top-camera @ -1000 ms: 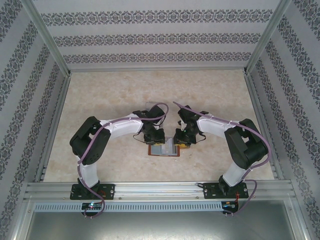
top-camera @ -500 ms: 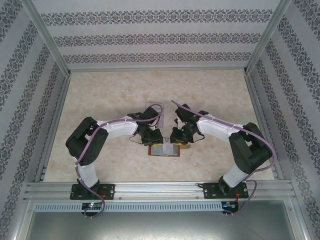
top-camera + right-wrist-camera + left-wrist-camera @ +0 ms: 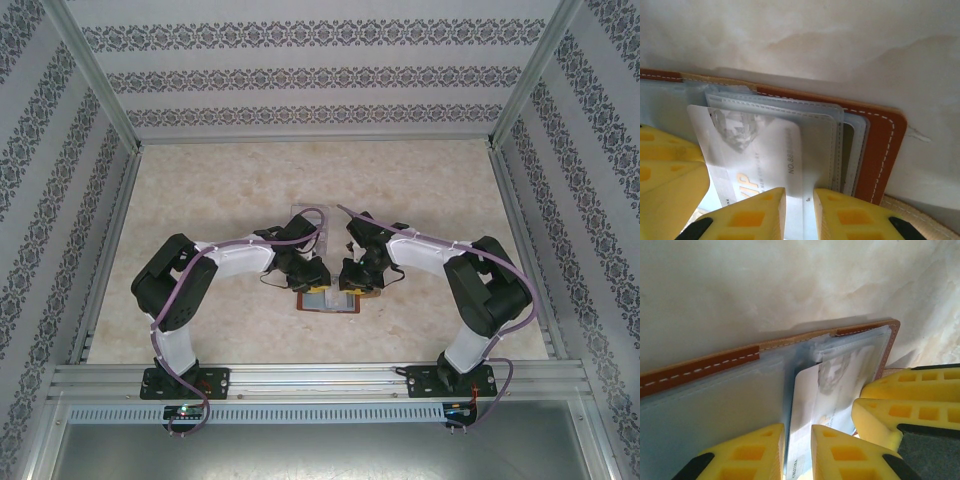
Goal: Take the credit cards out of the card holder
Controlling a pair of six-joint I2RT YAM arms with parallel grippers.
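Observation:
The brown card holder (image 3: pixel 328 303) lies open on the table between both arms, its stitched leather edge (image 3: pixel 700 367) and stacked clear slots (image 3: pixel 850 145) showing. A pale credit card (image 3: pixel 812 400) sticks partway out of a slot, and its VIP print (image 3: pixel 755 155) can be read. My left gripper (image 3: pixel 797 452) (image 3: pixel 315 283) stands tips-down on the card's free end, jaws a narrow gap apart, the card's face showing between them. My right gripper (image 3: pixel 800 215) (image 3: pixel 348 285) is also narrowly open, tips on the clear slot over the card's other end. Whether either one pinches anything is unclear.
A clear ridged plastic rack (image 3: pixel 303 212) stands just behind the two wrists. Both grippers' yellow fingers sit almost touching over the wallet. Metal rails (image 3: pixel 320 378) run along the near edge, and patterned walls close in the other sides.
Both grippers have drawn closer together over the open wallet. The left elbow swung out to the left. The wallet itself has stayed where it was.

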